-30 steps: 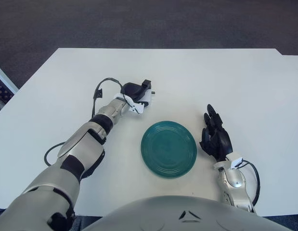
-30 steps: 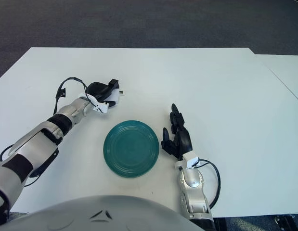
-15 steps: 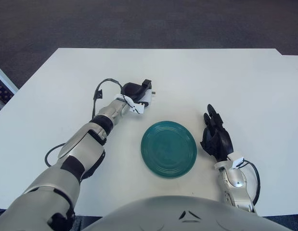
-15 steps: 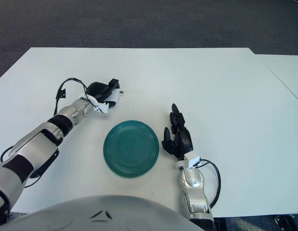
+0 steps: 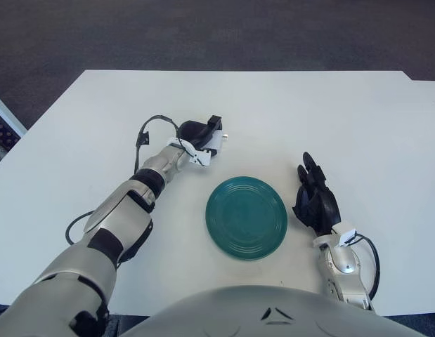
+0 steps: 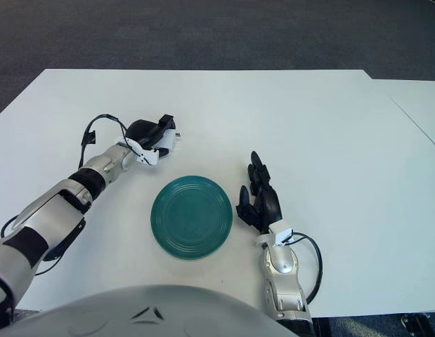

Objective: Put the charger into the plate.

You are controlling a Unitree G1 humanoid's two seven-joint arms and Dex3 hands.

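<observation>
A round dark green plate (image 5: 246, 217) lies flat on the white table (image 5: 287, 112), just in front of me. Behind its left edge my left hand (image 5: 200, 133) has its black fingers curled over a small white charger (image 5: 213, 142), whose metal prongs stick out to the right. The charger is off the plate, about a hand's width behind it. My right hand (image 5: 315, 200) shows to the right of the plate with its fingers extended and nothing in them.
A black cable (image 5: 150, 126) loops up from my left wrist. The white table ends at a dark carpet (image 5: 203, 35) beyond. A second white surface (image 6: 414, 105) adjoins the table on the far right.
My left hand with the charger has shifted very slightly away from me. The right hand and plate have not moved.
</observation>
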